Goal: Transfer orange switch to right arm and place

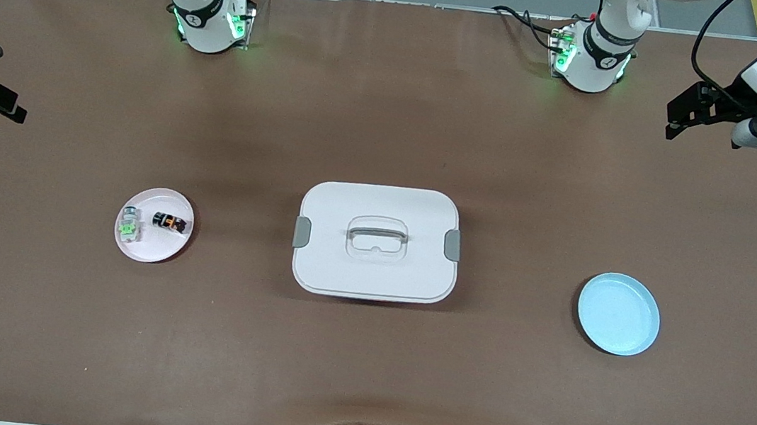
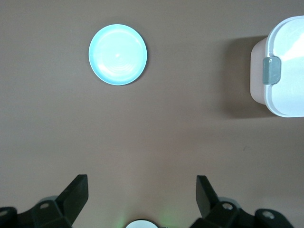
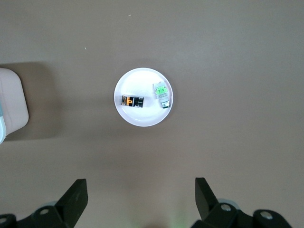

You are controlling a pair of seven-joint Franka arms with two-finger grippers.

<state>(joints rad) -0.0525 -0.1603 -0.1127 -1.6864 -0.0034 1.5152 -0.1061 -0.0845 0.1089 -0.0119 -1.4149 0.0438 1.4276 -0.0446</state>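
Your orange switch (image 1: pixel 169 222) lies on the pink plate (image 1: pixel 151 251) beside the green block (image 1: pixel 129 226); left gripper (image 2: pixel 141 192) and right gripper (image 3: pixel 141 192) both hang spread, empty.

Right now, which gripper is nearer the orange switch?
Right. The right gripper, open, hangs above the orange switch on its pink plate. The left gripper, open, waits above the blue plate.

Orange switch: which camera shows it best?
The right wrist view: the orange switch lies unobstructed on the white plate, beside the green block. The front view shows it smaller. The left wrist view misses it.
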